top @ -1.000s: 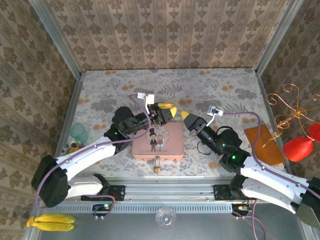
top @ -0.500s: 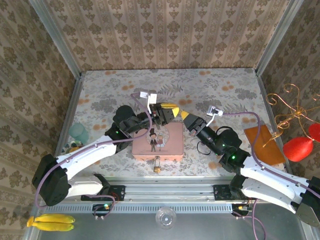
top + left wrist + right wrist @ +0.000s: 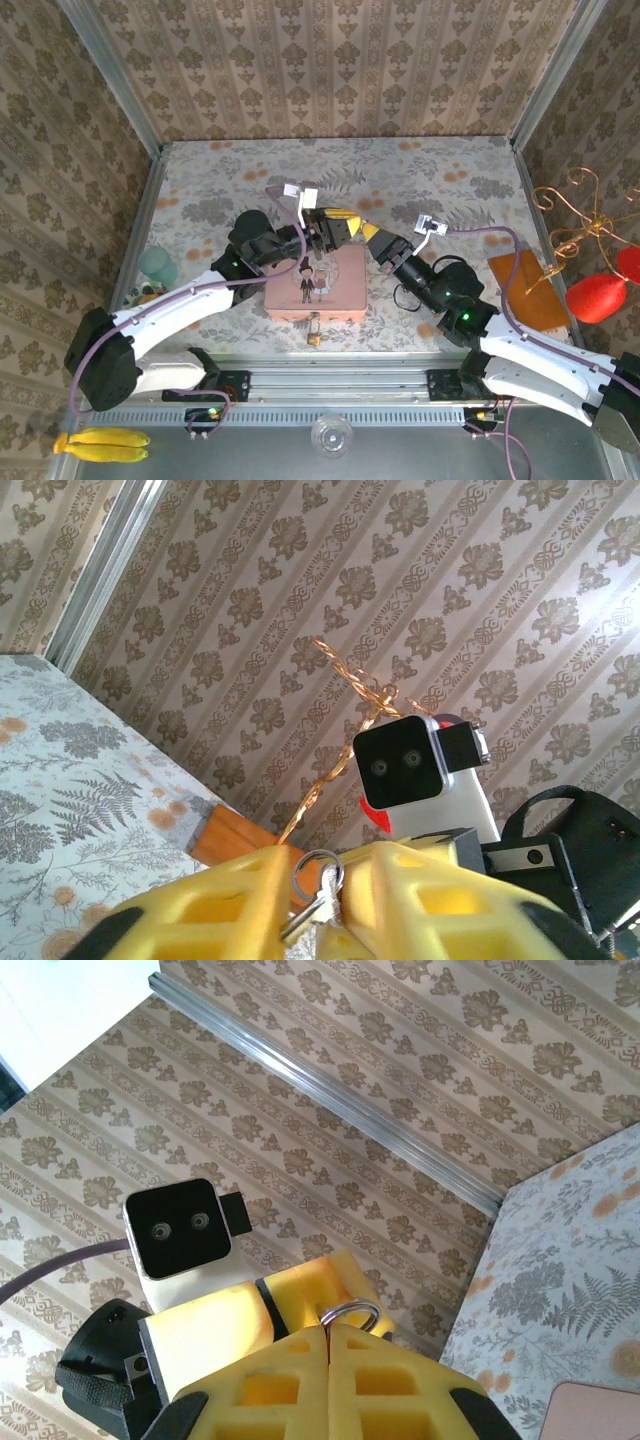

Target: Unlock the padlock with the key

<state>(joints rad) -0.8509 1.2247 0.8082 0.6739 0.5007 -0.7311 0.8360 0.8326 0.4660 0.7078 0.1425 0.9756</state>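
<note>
My two grippers meet tip to tip above the far edge of the pink tin box [image 3: 345,290]. The right gripper [image 3: 372,238] [image 3: 327,1328] is shut, and the key's silver ring [image 3: 350,1312] pokes out past its fingertips. In the left wrist view the small silver key [image 3: 312,912] and its ring [image 3: 318,872] sit in the narrow gap of my left gripper [image 3: 310,865] [image 3: 345,222], whose yellow fingers [image 3: 200,910] stand either side of it. The tiny brass padlock [image 3: 314,330] hangs at the box's near edge, apart from both grippers.
A gold wire stand with a red ornament [image 3: 596,295] and an orange-brown block [image 3: 520,285] are at the right. A teal cup [image 3: 157,265] stands by the left wall. Bananas [image 3: 100,444] and a clear cup [image 3: 331,436] lie on the near rail.
The left gripper has moved right toward the right gripper, and the gap between their tips has closed. The right gripper has barely moved.
</note>
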